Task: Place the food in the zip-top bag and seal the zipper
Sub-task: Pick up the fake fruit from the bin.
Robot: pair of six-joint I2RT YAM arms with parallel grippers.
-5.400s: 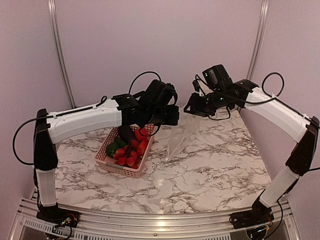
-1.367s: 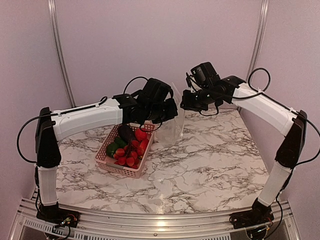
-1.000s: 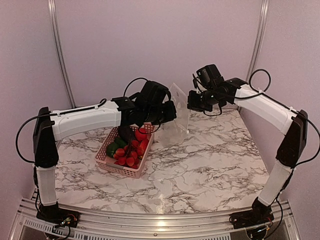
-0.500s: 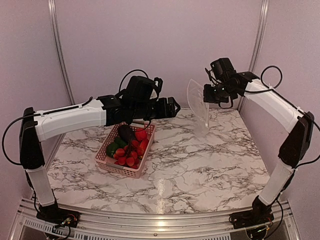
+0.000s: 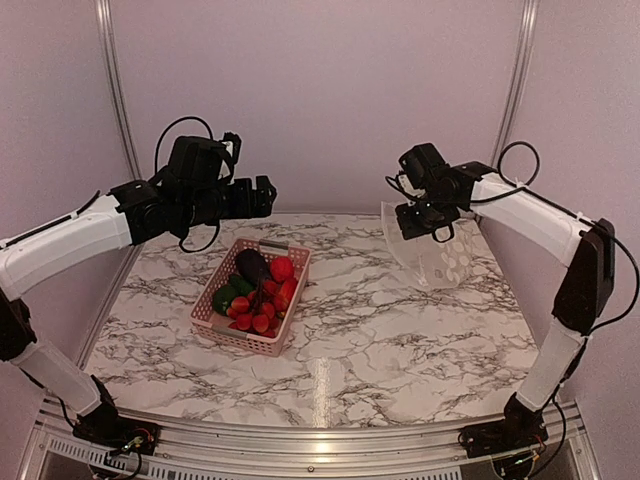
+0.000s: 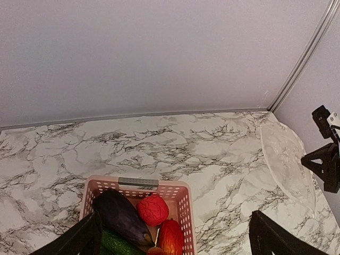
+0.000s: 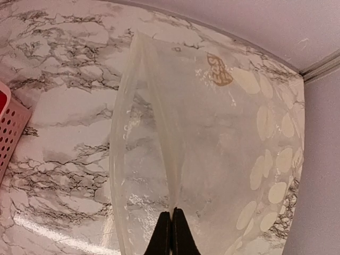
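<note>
The food lies in a pink basket: a purple eggplant, a red tomato, green pieces and small red pieces. The left wrist view looks down on the eggplant and tomato. My left gripper hangs open and empty, high above the basket's far end. The clear zip-top bag with white dots hangs at the back right, with my right gripper shut on its mouth edge. In the right wrist view the tips pinch one lip; the zipper curves at the left, the mouth gaping.
The marble table is bounded by pale walls with metal rails at the back corners. The basket stands left of centre. The bag sits near the right wall corner.
My left gripper has opened, let go of the bag and drawn back up and to the left. My right arm has carried the bag right and lower, toward the back right corner.
</note>
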